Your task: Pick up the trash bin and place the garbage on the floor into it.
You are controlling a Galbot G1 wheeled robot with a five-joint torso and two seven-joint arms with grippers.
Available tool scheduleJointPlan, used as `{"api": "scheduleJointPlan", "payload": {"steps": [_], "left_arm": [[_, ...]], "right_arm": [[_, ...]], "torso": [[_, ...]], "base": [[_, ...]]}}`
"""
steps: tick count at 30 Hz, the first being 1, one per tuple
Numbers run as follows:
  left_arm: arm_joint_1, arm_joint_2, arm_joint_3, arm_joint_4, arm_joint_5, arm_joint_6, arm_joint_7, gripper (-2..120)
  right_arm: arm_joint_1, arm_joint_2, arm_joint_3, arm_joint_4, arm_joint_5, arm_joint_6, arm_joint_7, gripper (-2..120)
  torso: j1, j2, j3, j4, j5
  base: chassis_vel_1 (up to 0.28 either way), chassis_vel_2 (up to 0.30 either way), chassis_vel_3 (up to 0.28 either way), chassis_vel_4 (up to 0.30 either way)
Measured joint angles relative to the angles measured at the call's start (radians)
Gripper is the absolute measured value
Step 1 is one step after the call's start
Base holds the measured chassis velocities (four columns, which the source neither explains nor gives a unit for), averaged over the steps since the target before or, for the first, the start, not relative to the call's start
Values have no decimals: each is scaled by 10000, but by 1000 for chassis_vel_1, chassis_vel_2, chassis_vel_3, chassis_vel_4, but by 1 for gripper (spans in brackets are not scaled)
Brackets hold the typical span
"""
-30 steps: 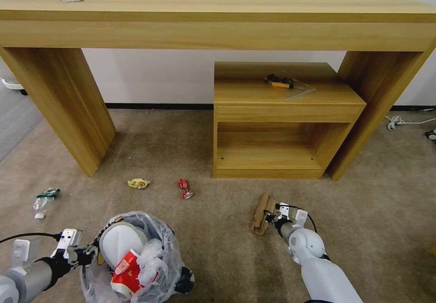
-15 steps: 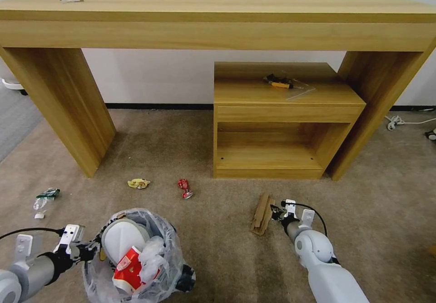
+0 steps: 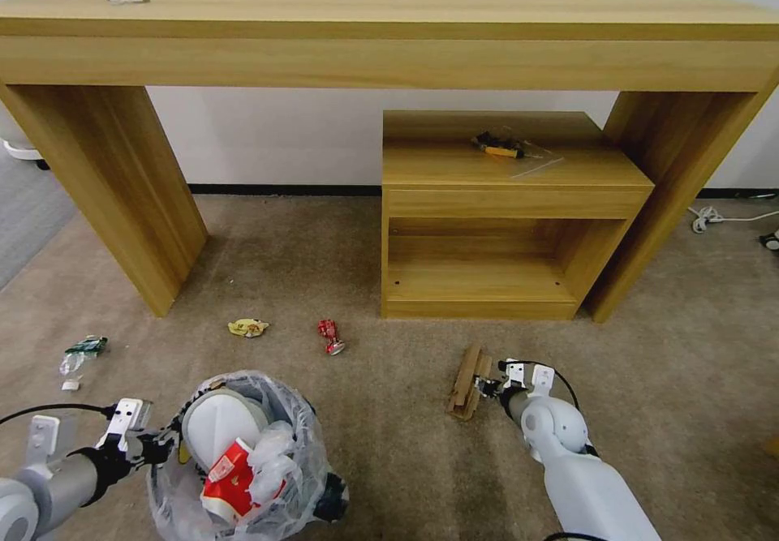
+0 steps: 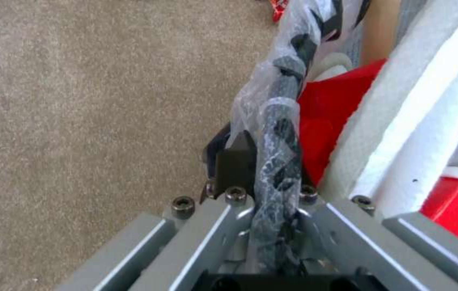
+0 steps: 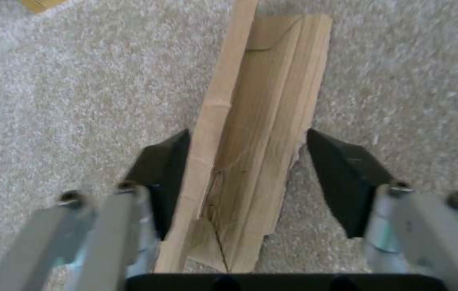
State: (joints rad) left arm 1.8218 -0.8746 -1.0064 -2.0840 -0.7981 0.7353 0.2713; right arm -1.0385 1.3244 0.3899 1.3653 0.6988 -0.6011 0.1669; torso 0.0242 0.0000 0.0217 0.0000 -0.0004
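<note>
**Bin held at left, right gripper straddling cardboard on the carpet**

The floor (image 3: 341,249) is beige short-pile carpet, lightly streaked, meeting a white wall with a dark skirting strip. A long light-wood bench (image 3: 389,34) with slab legs spans the room; under its right half stands a low wooden cabinet (image 3: 503,216) with an open shelf, a small black-and-yellow item and clear film lying on its top. A strip of grey ribbed carpet (image 3: 28,208) shows at far left, and a white cable (image 3: 718,217) lies at far right.

The bin (image 3: 243,460) sits low at the left, lined with a crinkled clear bag bearing black marks. Inside are a white slipper (image 3: 215,427) and a red-and-white wrapper (image 3: 227,480); its print is too small to read. The left gripper (image 3: 166,444) is clamped on the bin's rim, bag film bunched between its dark pads, as the left wrist view shows.

The right gripper (image 5: 251,173) is down at the carpet with its jaws apart, one black finger on each side of a folded brown cardboard strip (image 5: 256,141), creased and torn at the near end. It lies in front of the cabinet.

Loose on the carpet are a yellow wrapper (image 3: 248,328), a red can (image 3: 330,336) and a crushed clear bottle (image 3: 79,354) with a green label, well apart from the bin.
</note>
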Motion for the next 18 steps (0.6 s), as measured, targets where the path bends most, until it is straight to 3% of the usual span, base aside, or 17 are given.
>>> {"api": "scheduleJointPlan", "payload": {"steps": [10, 15, 18], "left_arm": [[-237, 49, 301, -86, -5, 0, -273, 0], [-273, 52, 359, -105, -6, 0, -342, 0], [-273, 51, 393, -155, -7, 0, -378, 0]], "right_arm": [[638, 9, -313, -1213, 41, 278, -565, 98], [885, 10, -437, -1591, -39, 398, -883, 91], [1105, 22, -542, -1979, -110, 524, -1125, 76]], "torso": [[0, 0, 0, -1, 1], [0, -1, 1, -1, 0], [0, 0, 1, -1, 0]], "base": [[0, 0, 0, 0], [0, 0, 0, 0], [0, 0, 0, 0]]}}
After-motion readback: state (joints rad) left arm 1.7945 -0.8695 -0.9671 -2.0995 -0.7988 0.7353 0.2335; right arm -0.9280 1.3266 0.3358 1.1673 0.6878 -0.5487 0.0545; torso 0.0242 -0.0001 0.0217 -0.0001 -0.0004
